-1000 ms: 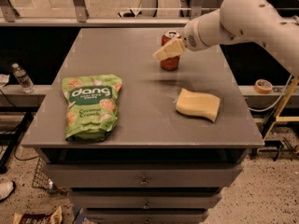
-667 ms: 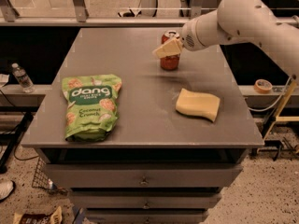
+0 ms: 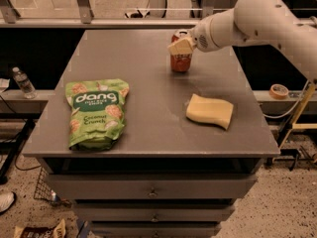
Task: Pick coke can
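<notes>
- Gripper [image 3: 181, 46] is at the far side of the grey table [image 3: 148, 83], right at the upper part of the coke can [image 3: 181, 62], with its cream tip overlapping the can's top front.
- Grip state: cannot tell whether it is released or clamped on the can, since the contact is hidden behind the cream part.
- Coke can stands upright on the tabletop, far centre-right, and its base looks to be on the surface. The body is red, with the silver rim showing just behind the gripper. Lettering on the can is not readable.
- White robot arm [image 3: 257, 19] comes in from the upper right, above the table's right edge.
- Green snack bag [image 3: 96, 113] lies flat on the near-left part of the table, well apart from the can. It reads "dang" in large white letters on a dark green band, with "Coconut Crunch" below. The smaller text above is too small to read.
- Yellow sponge [image 3: 209, 111] lies flat near-right on the table, between the can and the front edge, touching neither can nor bag.
- Drawers [image 3: 151, 187] sit under the tabletop, with a small knob on the front.
- Off the table, a clear water bottle [image 3: 23, 82] stands on a ledge at left, label unreadable.
- A tape roll [image 3: 279, 90] lies on the ledge at right.
- A brown packet [image 3: 42, 230] lies on the floor at bottom left, print unreadable.
</notes>
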### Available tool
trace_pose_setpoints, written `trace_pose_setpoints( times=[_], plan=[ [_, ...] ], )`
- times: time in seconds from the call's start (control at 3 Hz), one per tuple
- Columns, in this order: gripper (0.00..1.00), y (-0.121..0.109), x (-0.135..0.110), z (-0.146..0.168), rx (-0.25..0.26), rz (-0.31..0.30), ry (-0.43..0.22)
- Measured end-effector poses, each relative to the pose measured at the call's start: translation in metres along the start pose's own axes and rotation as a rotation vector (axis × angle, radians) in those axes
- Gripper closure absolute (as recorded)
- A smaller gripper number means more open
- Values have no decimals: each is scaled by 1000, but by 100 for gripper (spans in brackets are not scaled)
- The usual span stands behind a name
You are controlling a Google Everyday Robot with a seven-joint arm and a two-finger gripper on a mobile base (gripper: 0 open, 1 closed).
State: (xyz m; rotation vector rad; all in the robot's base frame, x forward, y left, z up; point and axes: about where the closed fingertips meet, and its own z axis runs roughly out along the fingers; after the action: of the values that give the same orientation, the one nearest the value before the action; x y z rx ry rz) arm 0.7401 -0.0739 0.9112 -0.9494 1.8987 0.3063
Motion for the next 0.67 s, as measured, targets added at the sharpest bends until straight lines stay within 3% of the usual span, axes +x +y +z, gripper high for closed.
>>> trace_pose_setpoints(
  times=[0.33, 0.67],
  plan=[
    [87, 0, -16, -16, 1, -30, -60],
    [100, 3, -36, -38, 2, -72, -130]
  ],
)
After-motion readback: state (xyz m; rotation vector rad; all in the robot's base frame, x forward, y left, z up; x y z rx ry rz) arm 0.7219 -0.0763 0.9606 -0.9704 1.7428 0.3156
